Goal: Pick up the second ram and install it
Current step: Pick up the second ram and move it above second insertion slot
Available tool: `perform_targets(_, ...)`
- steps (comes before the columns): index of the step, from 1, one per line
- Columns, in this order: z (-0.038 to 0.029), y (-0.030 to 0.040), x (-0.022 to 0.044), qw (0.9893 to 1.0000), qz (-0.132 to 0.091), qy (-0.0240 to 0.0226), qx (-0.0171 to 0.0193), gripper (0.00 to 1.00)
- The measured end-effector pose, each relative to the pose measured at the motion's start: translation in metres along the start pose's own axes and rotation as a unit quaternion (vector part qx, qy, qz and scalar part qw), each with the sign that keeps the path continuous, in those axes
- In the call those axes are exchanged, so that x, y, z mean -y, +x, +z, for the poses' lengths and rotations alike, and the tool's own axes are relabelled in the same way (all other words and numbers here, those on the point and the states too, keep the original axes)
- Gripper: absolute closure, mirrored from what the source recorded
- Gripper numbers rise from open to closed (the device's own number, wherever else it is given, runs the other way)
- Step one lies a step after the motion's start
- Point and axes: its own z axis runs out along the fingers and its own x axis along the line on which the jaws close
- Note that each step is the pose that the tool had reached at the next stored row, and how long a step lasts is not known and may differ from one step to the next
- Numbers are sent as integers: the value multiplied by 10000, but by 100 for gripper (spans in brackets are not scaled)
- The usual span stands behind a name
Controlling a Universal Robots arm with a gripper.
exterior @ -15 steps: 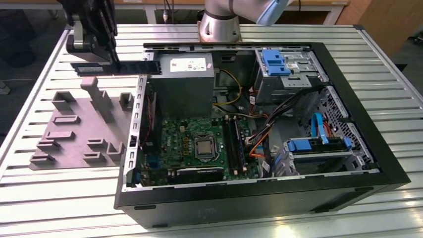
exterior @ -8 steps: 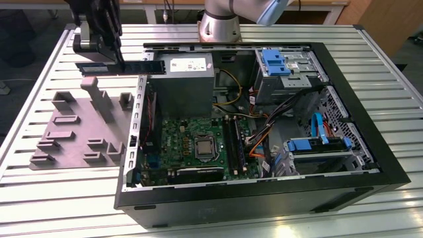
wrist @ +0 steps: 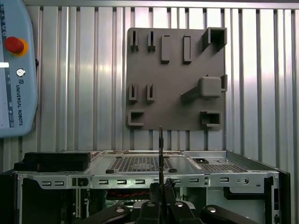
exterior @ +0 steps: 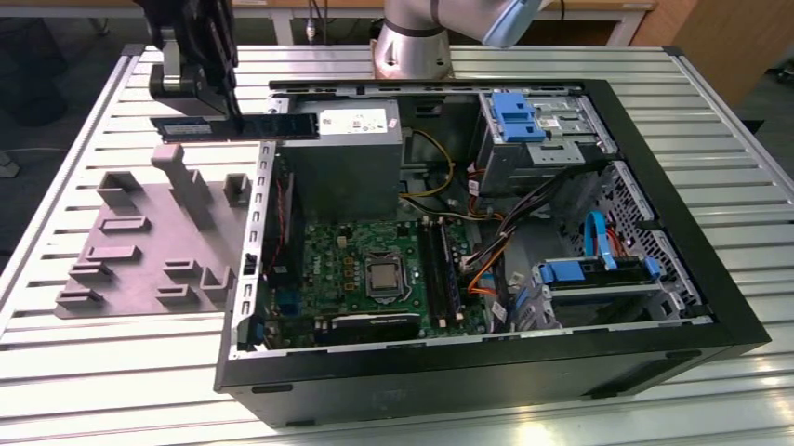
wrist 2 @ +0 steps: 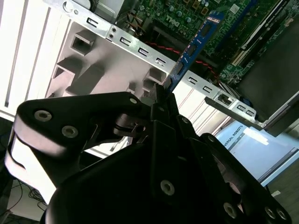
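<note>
My gripper (exterior: 233, 119) is shut on the second ram (exterior: 236, 126), a thin dark stick held level in the air. It hangs above the table between the grey holder plate (exterior: 149, 242) and the open computer case's far corner at the exterior view's left. In the second wrist view the ram (wrist 2: 196, 46) juts from the gripper (wrist 2: 164, 95) toward the green circuit board (wrist 2: 187, 18). In the first wrist view the ram (wrist: 160, 149) is edge-on, rising from the gripper (wrist: 161, 191) over the case wall (wrist: 140, 179). The board's black sockets (exterior: 441, 269) lie inside the case.
The case (exterior: 496, 372) holds a grey power supply (exterior: 353, 139), drive cages with blue clips (exterior: 522, 116), and loose cables (exterior: 496, 251). The arm's base (exterior: 416, 42) stands behind it. A pendant with a red button (wrist: 16, 70) lies on the slatted table (wrist: 70, 93).
</note>
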Motion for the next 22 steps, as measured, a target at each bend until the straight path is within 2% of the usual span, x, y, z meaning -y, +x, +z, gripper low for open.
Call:
perform_targets(6, -1, -1, 44, 10000, 0, 0, 0, 86)
perform_targets(12, -3, -3, 174, 10000, 0, 0, 0, 86)
perform_targets(16, -5, -4, 298, 10000, 0, 0, 0, 86)
perform_targets(22, -6, -8, 557, 10000, 0, 0, 0, 86)
